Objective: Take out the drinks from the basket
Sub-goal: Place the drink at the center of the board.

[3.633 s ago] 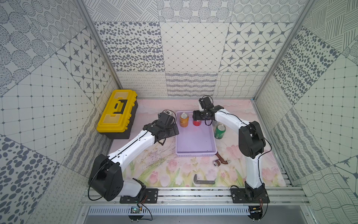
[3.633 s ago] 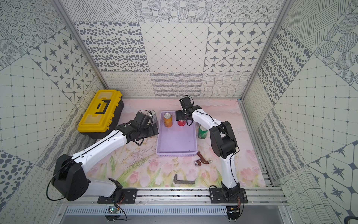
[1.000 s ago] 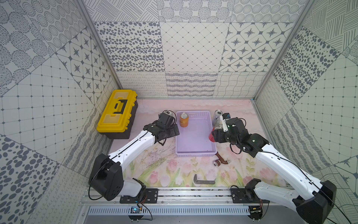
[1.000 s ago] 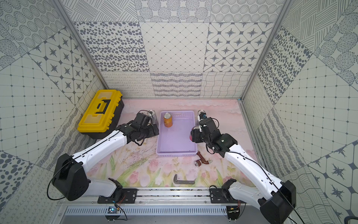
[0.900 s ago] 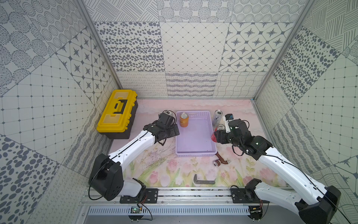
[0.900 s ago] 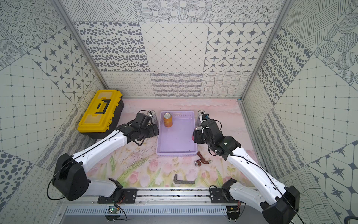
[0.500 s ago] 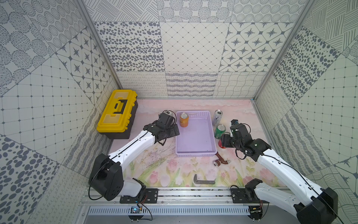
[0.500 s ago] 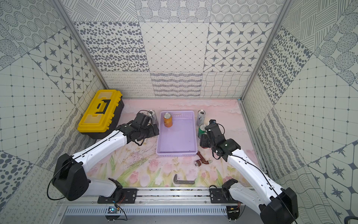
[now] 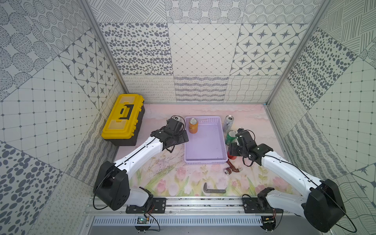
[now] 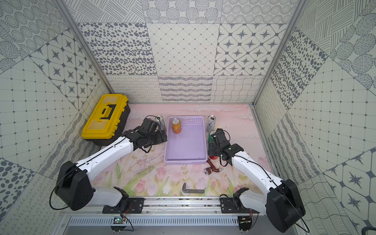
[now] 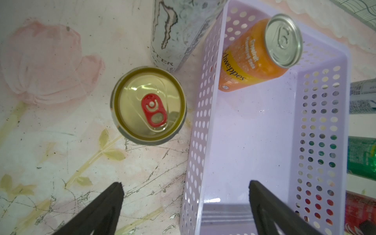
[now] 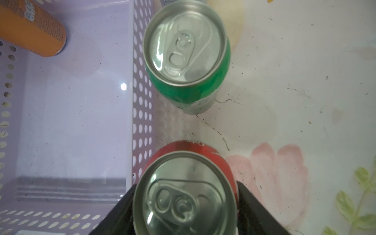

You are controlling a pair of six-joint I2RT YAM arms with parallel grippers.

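Only the orange can (image 9: 193, 125) is in the basket (image 9: 205, 161), upright in its far-left corner and close to both walls. The other five are out on the table:
- gold-topped can (image 11: 148, 104) and left silver-white can (image 11: 173, 30), just beside the basket's left wall
- right silver-white can (image 9: 228, 123) and bright green can (image 12: 186, 61), along the right wall
- red can (image 12: 184, 191), by the basket's front-right corner

Right pincer (image 12: 185, 209) is clamped on the red can, one finger on each side of the body just under the lid. Can't tell if the base is down on the table yet. Left pincer (image 11: 185, 184) is wide open and empty, straddling the basket's left wall.

Handling read on the orange can:
- Thin aluminium: stiff enough, but dents if crushed.
- Glossy paint, so probably slippery.
- Lid looks sealed, so likely full, with some weight.
- Grip across the body diameter, mid to upper height, on the straight wall rather than the tapered shoulder.
- Tight spot: one finger has to drop between the can and the left wall.
- Lift straight up to clear the rim.
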